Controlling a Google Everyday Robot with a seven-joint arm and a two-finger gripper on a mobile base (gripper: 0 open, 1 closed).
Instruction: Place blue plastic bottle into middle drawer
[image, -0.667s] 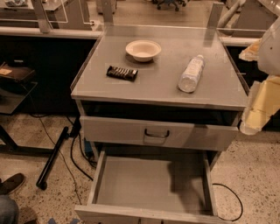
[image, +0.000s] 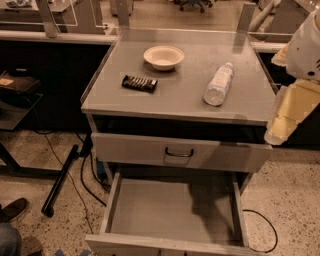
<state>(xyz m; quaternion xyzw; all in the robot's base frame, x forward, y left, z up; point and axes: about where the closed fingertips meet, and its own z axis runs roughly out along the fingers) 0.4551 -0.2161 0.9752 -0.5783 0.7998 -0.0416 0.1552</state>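
Bottle: The blue plastic bottle (image: 219, 84) lies on its side on the counter (image: 190, 97), near the right edge and roughly midway between front and back. Its white cap points toward the back edge.
Pincer: The pincer (image: 285, 117) hangs outside the counter's right edge, close to the front right corner and apart from the bottle. It is open, and it does not have the bottle.
Middle drawer: The middle drawer (image: 165, 205) stands pulled out below the counter's front edge, with nothing but shadow on its grey floor.
Upper drawer: The drawer with the dark handle (image: 179, 152) sits above it, almost closed.
Other items: A pale bowl (image: 163, 56) rests near the middle of the back edge. A dark snack bar (image: 139, 83) lies left of centre.
Done: The receiving drawer appears open and ready.
Left: The bottle has yet to be grasped, lifted past the front edge, lowered into the drawer and released.
Progress: Judged early, with the bottle untouched.
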